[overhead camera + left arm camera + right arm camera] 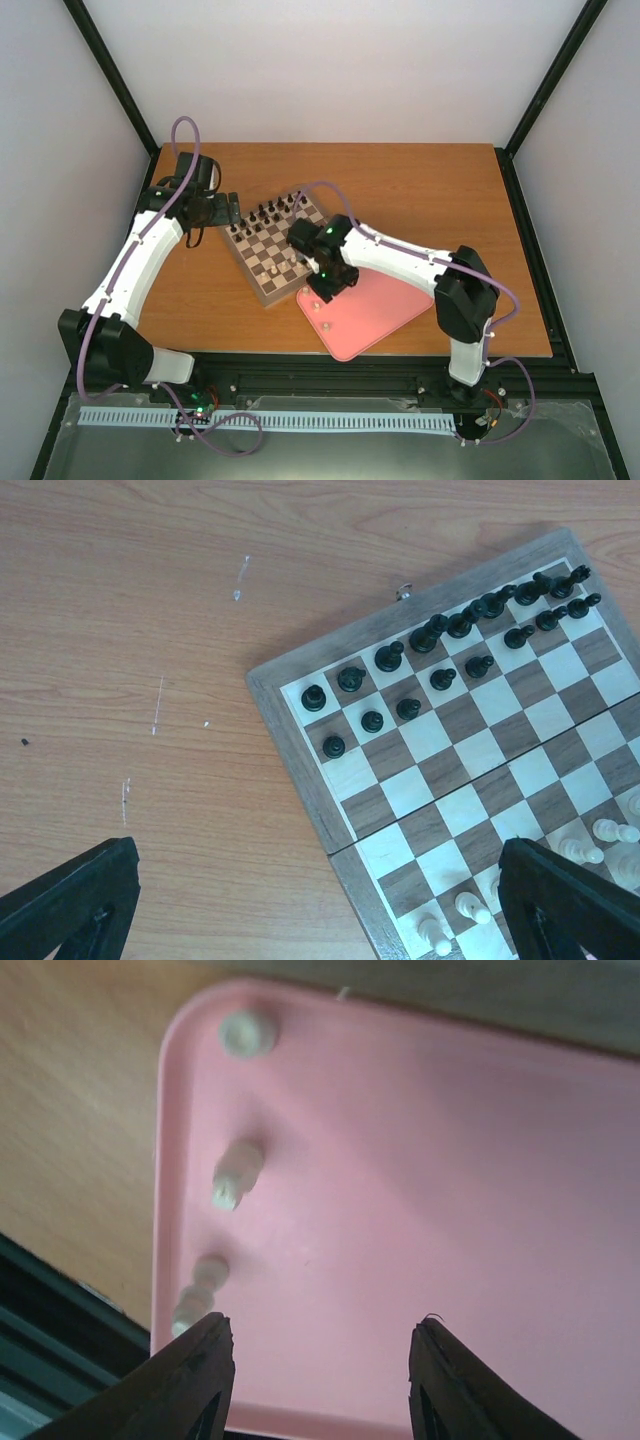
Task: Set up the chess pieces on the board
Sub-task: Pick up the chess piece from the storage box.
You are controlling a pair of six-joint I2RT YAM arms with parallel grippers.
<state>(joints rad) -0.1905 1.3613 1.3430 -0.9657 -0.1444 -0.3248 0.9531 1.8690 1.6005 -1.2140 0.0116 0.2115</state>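
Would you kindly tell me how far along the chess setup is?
Done: dark pieces stand in two rows, and several pale pieces are on the board. In hand: nothing; the open right pincer hovers over the pink tray. Left: at least three cream pieces on it.

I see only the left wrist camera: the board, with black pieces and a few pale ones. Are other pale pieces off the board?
Observer: Yes, three pale pieces are on the pink tray, near one edge.
Operator: Does the right gripper hold one?
Observer: No, the right gripper is open and empty, above the tray.
Operator: Where is the tray?
Observer: On the right of the board, close beside it.
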